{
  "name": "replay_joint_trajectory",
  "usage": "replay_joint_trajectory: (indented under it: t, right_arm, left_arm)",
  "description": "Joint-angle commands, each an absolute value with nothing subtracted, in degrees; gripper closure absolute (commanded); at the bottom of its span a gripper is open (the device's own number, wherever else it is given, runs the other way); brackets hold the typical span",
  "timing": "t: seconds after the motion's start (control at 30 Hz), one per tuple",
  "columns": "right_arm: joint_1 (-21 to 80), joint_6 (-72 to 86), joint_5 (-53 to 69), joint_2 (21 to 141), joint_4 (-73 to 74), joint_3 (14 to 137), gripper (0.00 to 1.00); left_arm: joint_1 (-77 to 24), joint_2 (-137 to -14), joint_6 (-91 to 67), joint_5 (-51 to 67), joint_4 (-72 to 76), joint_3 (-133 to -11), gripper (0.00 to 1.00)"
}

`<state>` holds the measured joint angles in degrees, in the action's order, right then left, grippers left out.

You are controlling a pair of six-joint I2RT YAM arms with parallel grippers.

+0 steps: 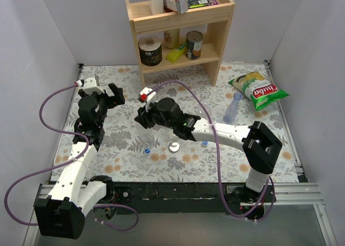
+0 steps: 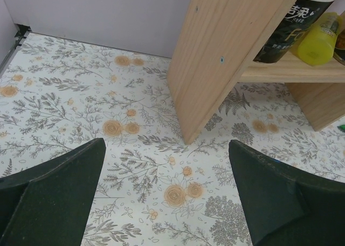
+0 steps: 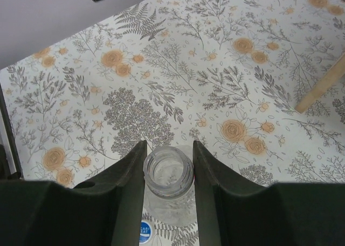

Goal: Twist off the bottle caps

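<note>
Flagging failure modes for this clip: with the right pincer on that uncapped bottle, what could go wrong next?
The right pincer grips the open bottle at its neck only; the thin bottle may tip on release. A loose blue cap lies right at its base and could get knocked away.

Bright, even overhead light; soft shadows, sharp focus.

2 white arms (image 1: pixel 75 170), black joints (image 1: pixel 263 143), purple cables (image 1: pixel 46 125).
</note>
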<state>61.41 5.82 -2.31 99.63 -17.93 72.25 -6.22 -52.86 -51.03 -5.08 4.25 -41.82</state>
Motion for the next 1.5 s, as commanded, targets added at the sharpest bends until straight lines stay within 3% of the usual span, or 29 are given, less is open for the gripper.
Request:
replay_joint_trajectory:
  t: [0.0,0.1,0.17,0.3,0.37,0.4,0.77,0.87,1.27,1.47]
  right_arm:
    - [61.7,5.8,-1.84,100.28,-23.03,72.95,0.99]
    - [61.96,4.84,-2.02,100.72,-23.2,72.16,0.99]
    - [62.31,4.22,-2.46,100.99,-22.94,72.07,0.93]
    - [62.67,4.13,-3.25,100.99,-21.63,72.07,0.64]
    - [62.67,4.31,-3.69,100.64,-21.45,71.9,0.59]
    - [62.67,4.39,-3.78,100.46,-21.36,71.89,0.45]
    - [62.67,4.83,-3.6,99.41,-21.53,72.95,0.26]
    - [62.67,5.19,-2.82,98.27,-22.41,72.77,0.13]
    - [61.09,4.92,-5.09,87.72,-20.23,71.98,0.07]
    - [48.71,7.99,-5.02,82.27,-13.55,69.88,0.07]
  left_arm:
    - [-6.59,-52.65,-50.19,-4.22,4.48,-42.45,0.02]
    - [-6.77,-52.82,-50.19,-4.13,4.48,-42.54,0.02]
    - [-6.77,-52.82,-50.19,-4.04,4.48,-42.54,0.02]
    - [-6.86,-52.74,-50.1,-4.04,4.39,-42.54,0.02]
    - [-6.94,-52.74,-50.1,-4.04,4.39,-42.54,0.02]
    - [-6.94,-52.91,-50.1,-4.04,4.39,-42.54,0.02]
    - [-7.03,-52.74,-50.1,-3.78,4.31,-42.54,0.02]
    - [-7.12,-52.65,-50.01,-3.78,4.31,-42.54,0.02]
    - [-7.21,-52.56,-51.06,-5.01,3.78,-42.89,0.02]
    - [-7.29,-52.03,-51.68,-4.48,4.04,-42.98,0.02]
